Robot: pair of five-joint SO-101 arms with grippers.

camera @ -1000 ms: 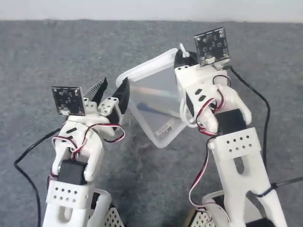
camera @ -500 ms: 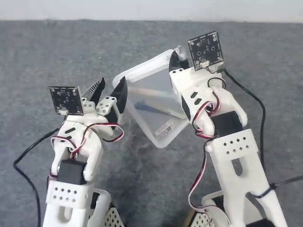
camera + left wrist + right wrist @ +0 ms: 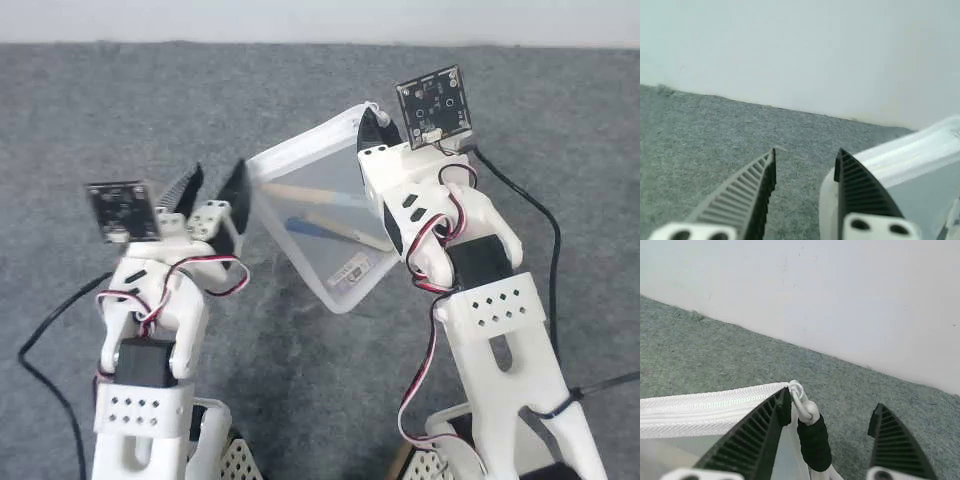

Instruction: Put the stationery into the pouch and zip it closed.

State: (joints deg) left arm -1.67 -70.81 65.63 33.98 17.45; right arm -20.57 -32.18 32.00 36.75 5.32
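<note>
Motion over the last second is mostly the left arm's: the left gripper [image 3: 217, 176], jaws apart and empty, has drawn back from the corner of the translucent white plastic zip pouch [image 3: 320, 260] it was touching and now sits just beside it. The right gripper [image 3: 832, 400] slid a little along the zip and has since opened at the pouch's far corner, jaws apart. The pouch is up above the grey carpeted table [image 3: 110, 110] between the arms. The right wrist view makes plain what the high view leaves unclear: the white zip tape [image 3: 700, 402] is meshed shut up to the white-and-black zipper pull [image 3: 810, 415], which sits unclamped against one finger. The high view in turn shows the contents, a tan wooden pencil [image 3: 300, 192] and a blue pen [image 3: 305, 225]
</note>
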